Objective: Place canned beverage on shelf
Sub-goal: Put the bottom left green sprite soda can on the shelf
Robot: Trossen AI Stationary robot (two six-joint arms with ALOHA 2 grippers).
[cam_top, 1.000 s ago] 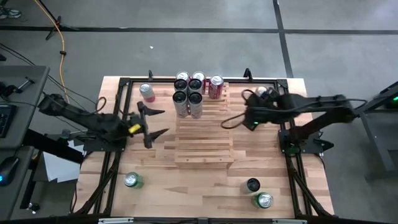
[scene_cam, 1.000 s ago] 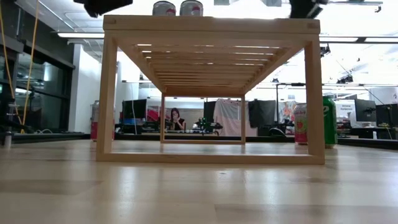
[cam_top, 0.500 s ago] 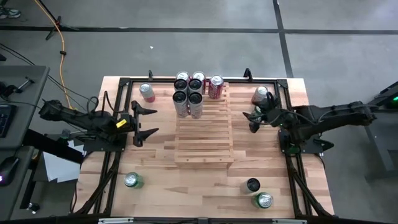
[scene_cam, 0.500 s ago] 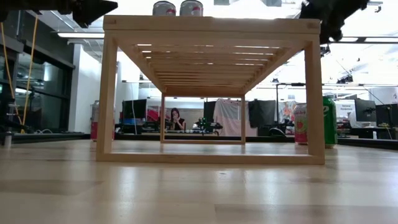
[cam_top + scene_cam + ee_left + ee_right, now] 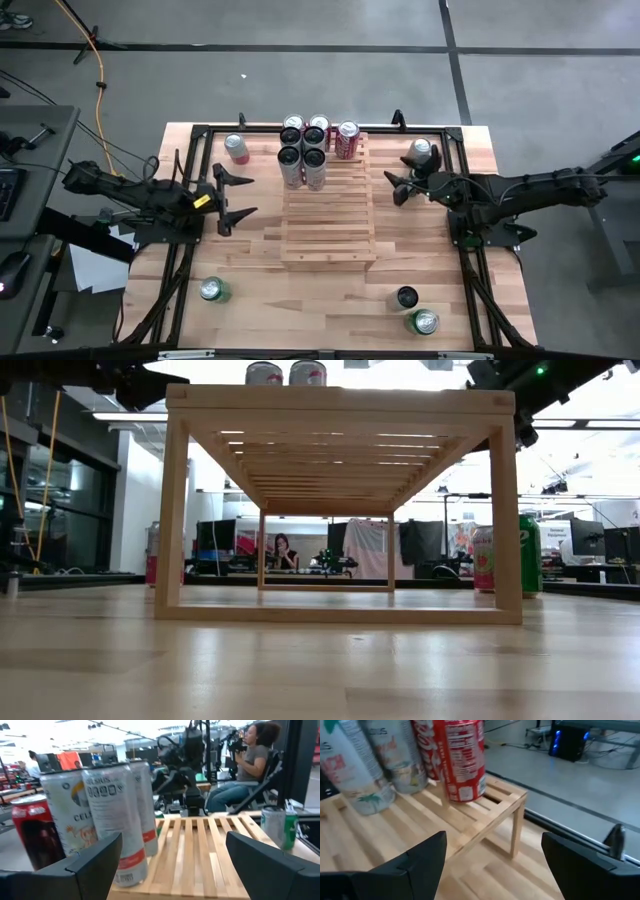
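- Your left gripper (image 5: 235, 193) hangs over the bench just beside the left side of the shelf (image 5: 330, 215), fingers wide apart and holding nothing.
- Your right gripper (image 5: 397, 187) reaches toward the shelf's right side, fingers apart too.
- The shelf is pale wood slats.
- Round metal cans (image 5: 303, 152) stand at the shelf's far end.

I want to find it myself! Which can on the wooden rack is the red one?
Find the light-wood slatted shelf in the table's middle. Cans cluster at its far end. The red cola can stands alone at the far right corner, beside the four tall pale cans, and is shorter than them.
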